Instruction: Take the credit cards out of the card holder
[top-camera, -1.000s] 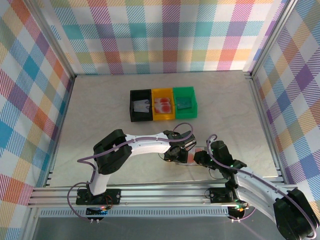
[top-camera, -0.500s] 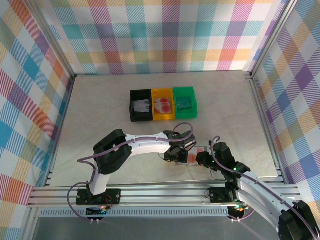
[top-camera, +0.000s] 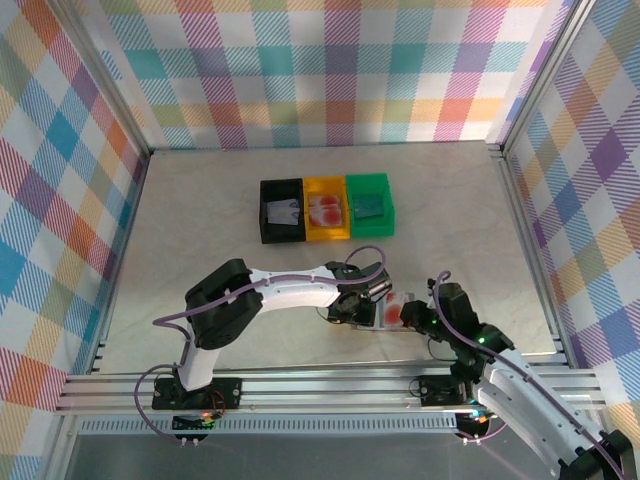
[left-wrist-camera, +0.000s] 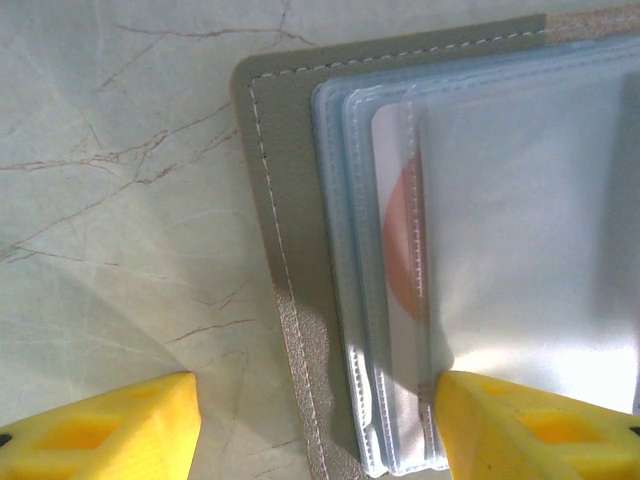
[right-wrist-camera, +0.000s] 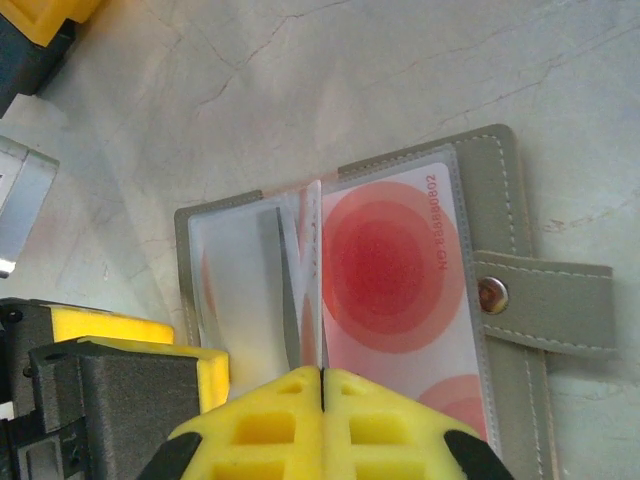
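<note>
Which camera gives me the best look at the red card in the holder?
Right wrist: the red card lies face up under a clear sleeve, circles and number legible. Left wrist gives an orange sliver behind sleeves, perhaps another card; top view, a small pink patch.

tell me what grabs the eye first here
The card holder lies open toward the near edge of the table, a red card bright inside it and the yellow right jaws shut just over its pages. Farther back, mid-table, stands a row of black, yellow and green bins.
</note>
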